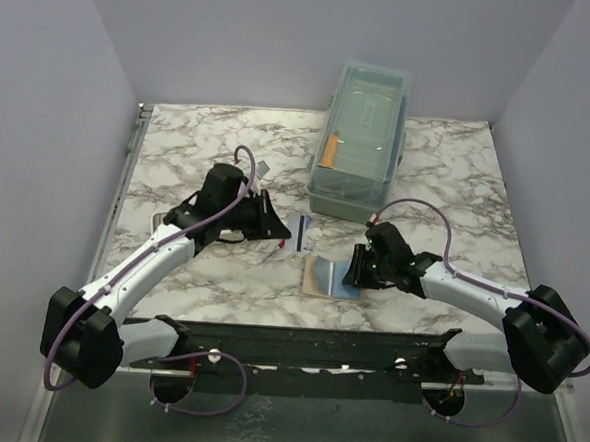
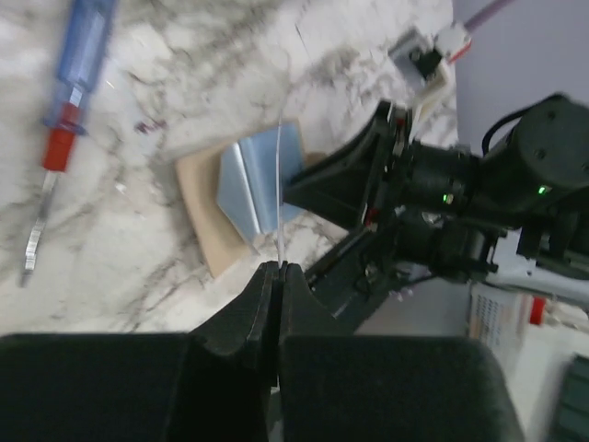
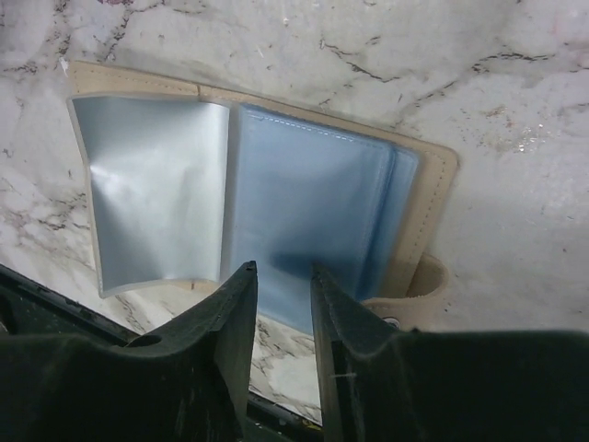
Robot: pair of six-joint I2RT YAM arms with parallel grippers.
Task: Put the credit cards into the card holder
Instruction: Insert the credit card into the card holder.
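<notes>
The card holder lies open on the marble, tan outside with light blue lining and a silvery sleeve raised on its left half. My right gripper hovers at its near edge, jaws apart with nothing between them. My left gripper is shut on a credit card, seen edge-on as a thin pale line pointing toward the card holder. In the top view the left gripper sits left of the wallet and the right gripper at its right side.
A red-and-blue-handled screwdriver lies left of the wallet, also visible from above as the screwdriver. A translucent lidded box with a short orange stick inside stands at the back. The right arm crowds the wallet's right side.
</notes>
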